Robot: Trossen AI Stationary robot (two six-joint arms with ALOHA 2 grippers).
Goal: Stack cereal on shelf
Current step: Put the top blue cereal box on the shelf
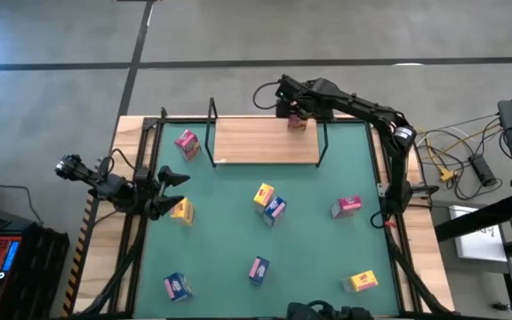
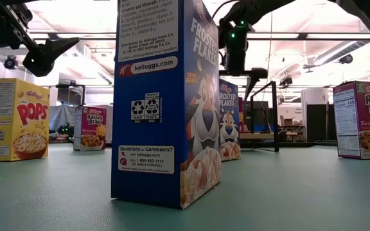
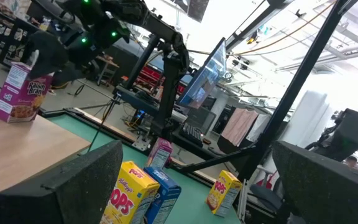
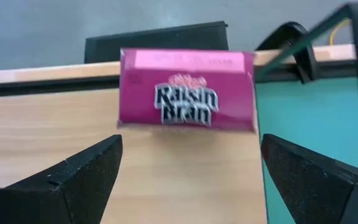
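Observation:
A pink Raisin Bran box (image 4: 187, 90) stands upright on the light-wood shelf (image 1: 265, 142), at its far right corner (image 1: 298, 123). My right gripper (image 4: 191, 171) is open just above and near that box; its fingers stand apart from it on either side and touch nothing. It also shows in the high view (image 1: 292, 108). My left gripper (image 1: 174, 193) is open and empty over the mat's left side, beside a yellow box (image 1: 183, 212). The left wrist view shows the shelved pink box (image 3: 18, 93) and my right arm's gripper over it.
Boxes stand scattered on the green mat (image 1: 309, 240): pink (image 1: 187, 142) left of the shelf, yellow (image 1: 263, 195) and blue (image 1: 275, 209) together mid-table, pink (image 1: 346, 206), blue (image 1: 258, 268), blue (image 1: 178, 285), yellow (image 1: 363, 282). Black uprights (image 1: 212, 120) frame the shelf.

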